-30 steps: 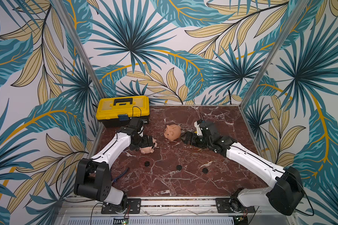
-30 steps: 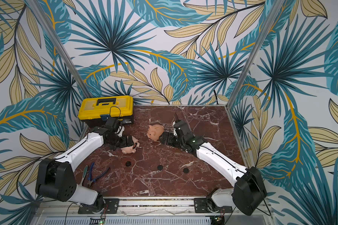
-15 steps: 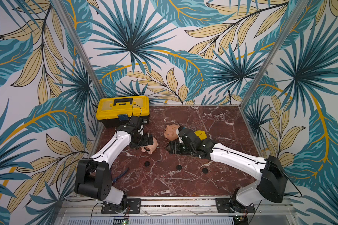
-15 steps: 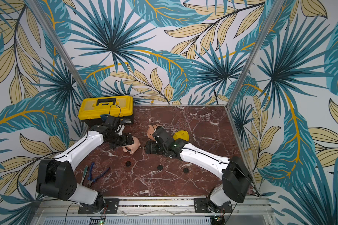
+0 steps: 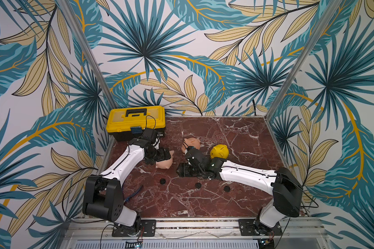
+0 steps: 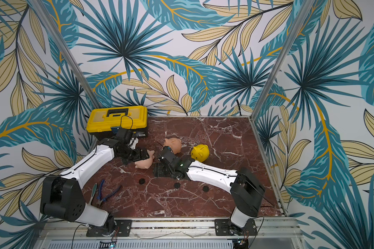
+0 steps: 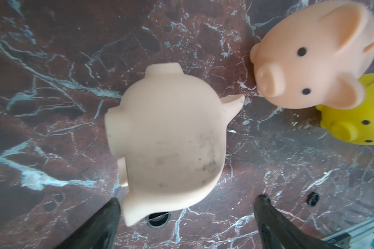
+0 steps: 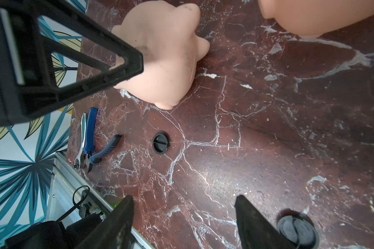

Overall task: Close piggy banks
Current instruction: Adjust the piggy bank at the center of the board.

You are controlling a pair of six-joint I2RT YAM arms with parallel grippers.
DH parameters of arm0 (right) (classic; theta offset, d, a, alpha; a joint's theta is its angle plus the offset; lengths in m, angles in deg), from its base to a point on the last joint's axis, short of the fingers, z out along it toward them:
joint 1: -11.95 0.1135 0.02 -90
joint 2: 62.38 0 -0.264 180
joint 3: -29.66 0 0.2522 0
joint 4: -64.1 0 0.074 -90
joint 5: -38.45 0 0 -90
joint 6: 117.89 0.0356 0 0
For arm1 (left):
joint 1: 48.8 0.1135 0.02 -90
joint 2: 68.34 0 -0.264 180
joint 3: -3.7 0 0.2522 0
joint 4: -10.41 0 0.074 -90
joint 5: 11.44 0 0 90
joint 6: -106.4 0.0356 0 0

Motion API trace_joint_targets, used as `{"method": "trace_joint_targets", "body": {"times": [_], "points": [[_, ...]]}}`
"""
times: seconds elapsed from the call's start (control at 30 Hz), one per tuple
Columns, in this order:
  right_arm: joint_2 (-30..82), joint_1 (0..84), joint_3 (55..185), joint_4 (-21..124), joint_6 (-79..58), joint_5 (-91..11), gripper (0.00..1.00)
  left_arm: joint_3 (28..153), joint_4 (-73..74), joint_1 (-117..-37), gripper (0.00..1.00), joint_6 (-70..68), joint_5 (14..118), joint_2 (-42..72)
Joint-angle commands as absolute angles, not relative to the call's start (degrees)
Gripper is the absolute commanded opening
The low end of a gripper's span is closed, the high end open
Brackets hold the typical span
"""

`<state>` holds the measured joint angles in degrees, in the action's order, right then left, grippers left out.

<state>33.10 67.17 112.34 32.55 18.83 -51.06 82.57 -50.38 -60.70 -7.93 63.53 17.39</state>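
Observation:
Three piggy banks sit on the marble table. A pale pink one lies tipped over, hind end towards the left wrist camera. My left gripper is open just above it, one fingertip beside an ear, not gripping. A peach pig and a yellow pig stand upright behind. My right gripper is open, well above bare marble in front of the peach pig. A black plug disc lies beyond its fingertips and another lies beside one finger.
Three plug discs lie in a row towards the front. A yellow-and-black toolbox fills the back left corner. Blue-handled pliers lie front left by my left arm. Metal posts and walls ring the table.
My right arm swung left from beside the peach pig and came down a little in front of it, uncovering the yellow pig; its jaws narrowed somewhat. My left arm barely moved.

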Motion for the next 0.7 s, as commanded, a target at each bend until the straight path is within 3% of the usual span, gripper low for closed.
{"method": "trace_joint_targets", "body": {"times": [0.0, 0.67], "points": [[31.5, 67.3, 110.9, 33.4, 19.1, -52.6, 0.74, 81.1, -47.3, -60.6, 0.96, -9.7, 60.8, 17.9], [27.6, 67.1, 109.1, 31.3, 19.3, -55.1, 0.75, 74.7, -46.5, -67.4, 0.96, -17.6, 59.4, 12.4]]}}
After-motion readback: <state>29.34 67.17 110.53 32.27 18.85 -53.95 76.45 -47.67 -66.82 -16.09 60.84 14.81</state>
